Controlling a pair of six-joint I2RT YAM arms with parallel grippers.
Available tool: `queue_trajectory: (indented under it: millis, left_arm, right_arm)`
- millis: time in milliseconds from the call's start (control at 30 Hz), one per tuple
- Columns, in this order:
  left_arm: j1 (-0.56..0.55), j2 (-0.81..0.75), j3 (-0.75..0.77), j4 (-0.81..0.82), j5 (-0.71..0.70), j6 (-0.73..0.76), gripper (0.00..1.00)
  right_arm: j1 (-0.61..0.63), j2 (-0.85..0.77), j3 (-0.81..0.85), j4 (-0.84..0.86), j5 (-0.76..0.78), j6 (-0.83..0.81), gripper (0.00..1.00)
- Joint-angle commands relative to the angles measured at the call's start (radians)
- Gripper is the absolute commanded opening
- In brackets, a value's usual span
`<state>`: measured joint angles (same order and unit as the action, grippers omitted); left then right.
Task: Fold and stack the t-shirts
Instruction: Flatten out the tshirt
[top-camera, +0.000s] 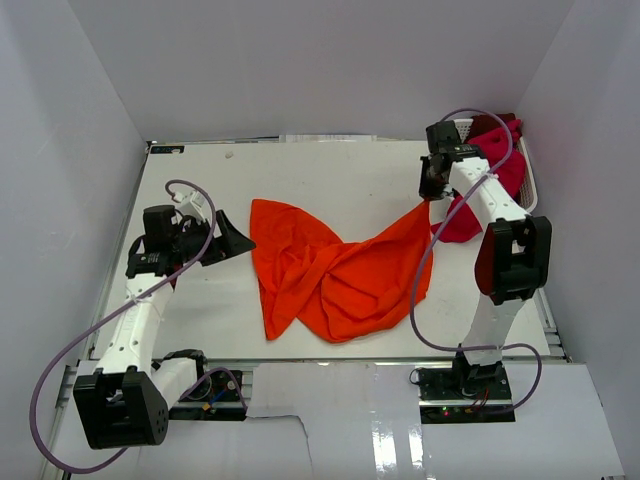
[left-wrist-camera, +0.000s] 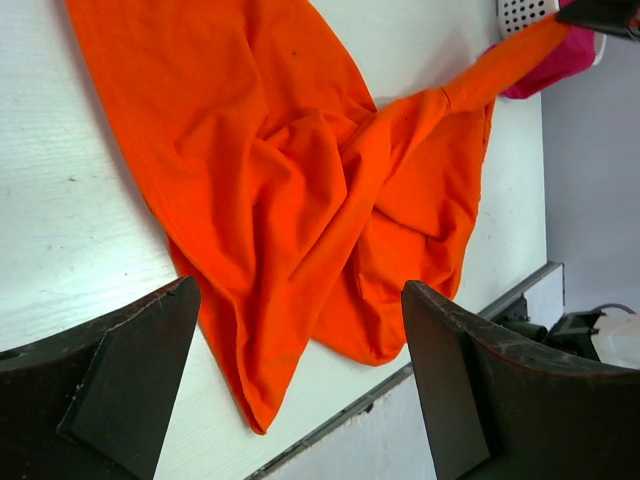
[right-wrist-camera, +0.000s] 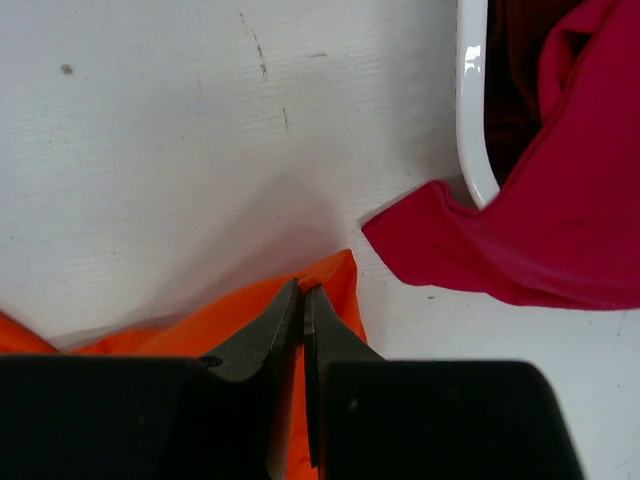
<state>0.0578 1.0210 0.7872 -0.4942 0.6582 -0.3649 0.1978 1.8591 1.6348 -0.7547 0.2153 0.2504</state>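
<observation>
A bright orange t-shirt (top-camera: 330, 272) lies crumpled in the middle of the white table (top-camera: 340, 175). One corner of it is pulled up toward the back right, where my right gripper (top-camera: 430, 195) is shut on it. In the right wrist view the orange cloth (right-wrist-camera: 335, 285) shows pinched between the closed fingers (right-wrist-camera: 303, 300). My left gripper (top-camera: 235, 240) stands open above the table just left of the shirt, nothing in it; in its view the orange shirt (left-wrist-camera: 290, 190) spreads beyond the fingers. A crimson-magenta t-shirt (top-camera: 462, 222) hangs out of the basket.
A white lattice basket (top-camera: 527, 185) stands at the back right corner with dark red cloth (top-camera: 497, 130) in it; its rim (right-wrist-camera: 472, 110) shows in the right wrist view beside the magenta cloth (right-wrist-camera: 560, 220). White walls enclose the table. The front edge (left-wrist-camera: 400, 375) runs near the shirt.
</observation>
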Motion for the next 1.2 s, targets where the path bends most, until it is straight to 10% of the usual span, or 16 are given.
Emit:
queue_trajectory:
  millis: [0, 500, 667, 1167]
  left_arm:
    - [0.007, -0.016, -0.009, 0.013, 0.09, 0.024, 0.93]
    - [-0.036, 0.109, 0.216, -0.234, 0.052, 0.121, 0.89]
    - [-0.041, 0.073, 0.092, -0.181, 0.222, -0.075, 0.85]
    - [-0.375, -0.219, -0.196, -0.17, -0.003, -0.494, 0.87]
  right_arm:
    - [-0.011, 0.043, 0.086, 0.037, -0.039, -0.016, 0.08]
    - [-0.037, 0.363, 0.51, -0.043, -0.132, -0.007, 0.08]
    - [-0.051, 0.402, 0.545, -0.022, -0.137, -0.013, 0.08]
    - [-0.054, 0.399, 0.485, 0.057, -0.169, 0.001, 0.08]
